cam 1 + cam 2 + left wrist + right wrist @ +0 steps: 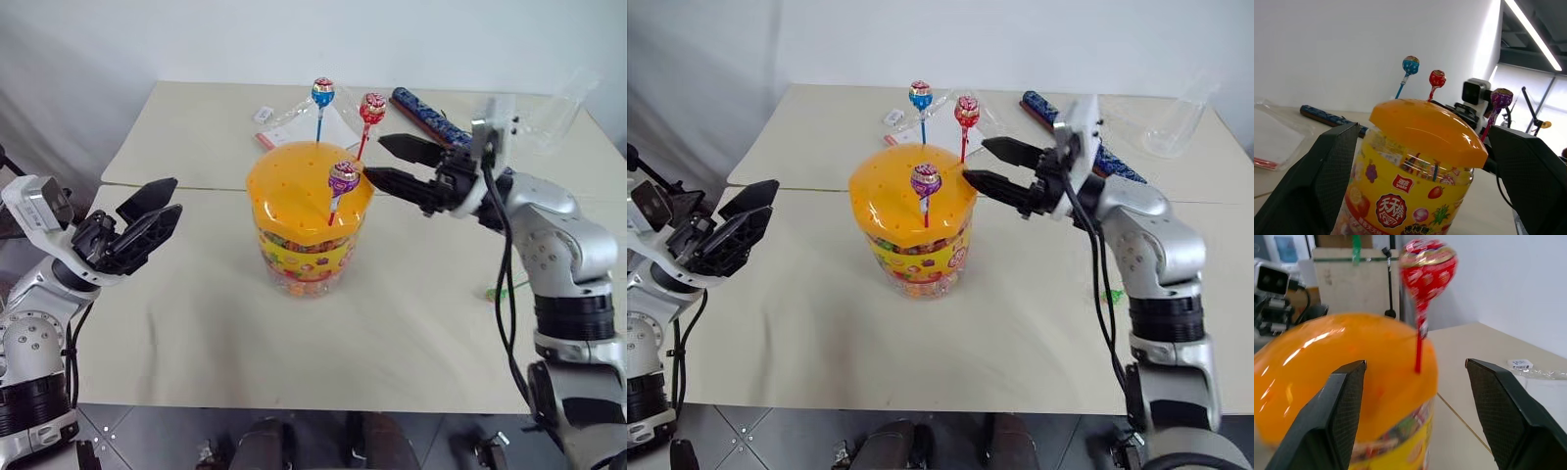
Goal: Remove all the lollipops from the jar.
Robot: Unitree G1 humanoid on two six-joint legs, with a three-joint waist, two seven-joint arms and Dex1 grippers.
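Observation:
The jar (302, 250), clear with a yellow label and a domed orange lid (294, 181), stands mid-table. Three lollipops stick up from the lid: blue (322, 92) at the back, red (372, 107) at the back right, purple (344, 177) at the front right. My right gripper (375, 158) is open at the lid's right side, and the red lollipop (1427, 264) stands just ahead between its fingers (1347, 401). My left gripper (168, 199) is open to the left of the jar, apart from it. A small green thing (495, 291) lies on the table by my right arm.
A clear plastic bag (294, 125) with a white tag lies behind the jar. A long dark blue packet (431, 116) and another clear plastic bag (558, 103) lie at the back right. A seam (196, 186) crosses the beige table.

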